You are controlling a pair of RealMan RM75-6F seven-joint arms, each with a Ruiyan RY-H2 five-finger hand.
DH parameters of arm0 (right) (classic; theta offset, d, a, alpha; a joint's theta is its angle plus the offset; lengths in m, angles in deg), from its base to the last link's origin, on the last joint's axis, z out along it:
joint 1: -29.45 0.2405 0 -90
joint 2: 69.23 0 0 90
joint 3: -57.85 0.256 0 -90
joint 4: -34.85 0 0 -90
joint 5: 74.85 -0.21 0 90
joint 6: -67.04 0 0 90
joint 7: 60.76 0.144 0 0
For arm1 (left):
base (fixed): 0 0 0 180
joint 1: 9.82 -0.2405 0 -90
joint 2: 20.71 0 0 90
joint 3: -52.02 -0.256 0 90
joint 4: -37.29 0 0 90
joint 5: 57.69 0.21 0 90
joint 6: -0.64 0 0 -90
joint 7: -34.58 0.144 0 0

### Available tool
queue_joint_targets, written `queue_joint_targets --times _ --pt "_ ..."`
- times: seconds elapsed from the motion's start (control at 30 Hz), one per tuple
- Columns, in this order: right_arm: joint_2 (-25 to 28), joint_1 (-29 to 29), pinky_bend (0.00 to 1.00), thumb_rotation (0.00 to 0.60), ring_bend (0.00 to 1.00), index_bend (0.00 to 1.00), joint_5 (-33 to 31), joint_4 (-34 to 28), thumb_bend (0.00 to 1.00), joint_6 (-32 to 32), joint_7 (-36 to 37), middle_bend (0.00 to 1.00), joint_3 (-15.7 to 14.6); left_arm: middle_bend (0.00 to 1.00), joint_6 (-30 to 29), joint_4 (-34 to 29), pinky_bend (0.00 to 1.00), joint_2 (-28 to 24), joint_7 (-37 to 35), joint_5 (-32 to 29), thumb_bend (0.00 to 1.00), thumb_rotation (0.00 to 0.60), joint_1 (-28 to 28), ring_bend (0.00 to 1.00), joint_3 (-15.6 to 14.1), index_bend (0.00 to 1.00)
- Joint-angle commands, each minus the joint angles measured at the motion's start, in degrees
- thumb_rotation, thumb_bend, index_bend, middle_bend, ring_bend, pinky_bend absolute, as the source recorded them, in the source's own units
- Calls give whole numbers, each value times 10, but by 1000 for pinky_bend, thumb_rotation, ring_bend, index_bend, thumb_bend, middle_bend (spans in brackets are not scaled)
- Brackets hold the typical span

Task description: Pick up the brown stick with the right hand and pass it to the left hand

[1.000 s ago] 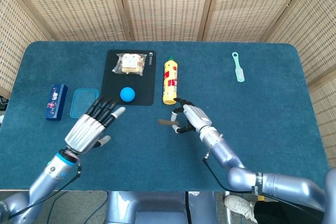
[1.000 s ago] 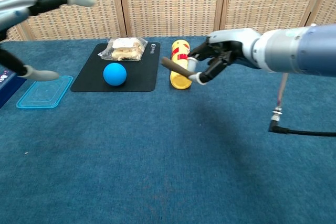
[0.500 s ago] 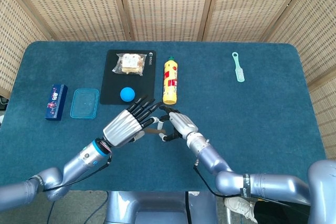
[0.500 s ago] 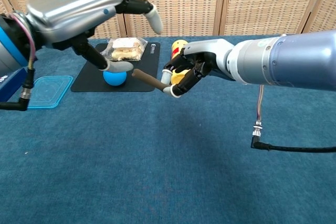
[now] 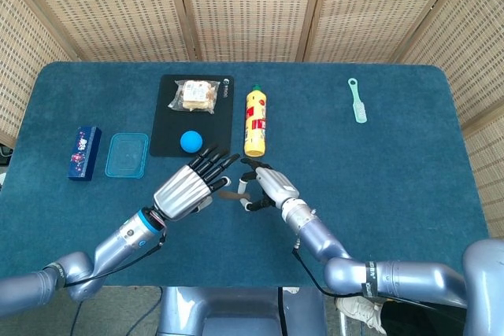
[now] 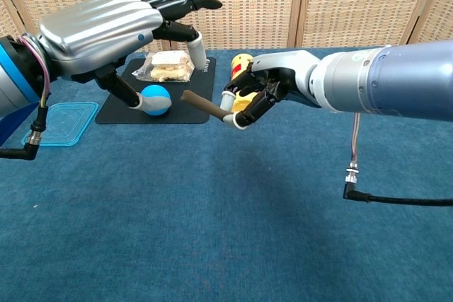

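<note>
Chest view shows the biggest shift: a second ago the left hand (image 6: 106, 30) was off at the far left edge, and now it has swung in over the middle, fingers spread and holding nothing, its thumb just beside the free end of the brown stick (image 6: 204, 106). In the last half second it has dropped slightly and edged closer. The right hand (image 6: 265, 90) has carried the stick leftward too and still pinches its right end, keeping it in the air above the counter (image 6: 226, 231). I'd judge the pickup done and the handover only beginning, since the left fingers have not closed on the stick.

The counter is covered in blue cloth, with woven cane screens (image 5: 252, 5) standing behind it. On it lie a black mat (image 5: 169, 135) bearing a wrapped snack (image 5: 197, 94) and a blue ball (image 5: 190, 142), a yellow bottle (image 5: 255, 122) right of the mat, a clear blue lid (image 5: 127, 154), a small blue box (image 5: 84, 152) far left, and a pale green brush (image 5: 357, 100) far right.
</note>
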Motion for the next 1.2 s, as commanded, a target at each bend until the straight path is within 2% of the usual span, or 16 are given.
queue_joint_targets --times 0.03,0.13,0.53,0.7,1.2 --pt "-1 -2 0 600 0 755 1 2 556 0 5 137 -2 0 2 10 0 10 -5 -7 280 600 2 0 -4 402" --pt "-2 -3 0 600 0 755 4 6 555 0 9 137 -5 0 3 19 0 20 -7 -11 307 600 5 0 -6 412" --pt "-2 -8 0 600 0 756 20 14 556 -9 30 139 -11 0 1 39 0 52 4 -24 313 600 17 0 -9 443" --pt "0 -11 0 600 0 756 30 12 556 -12 37 140 -13 0 4 39 0 63 8 -35 361 600 22 0 -7 464" --pt "10 -19 0 600 0 759 44 10 556 -20 58 143 -15 0 12 37 0 82 28 -42 362 600 34 0 -12 522"
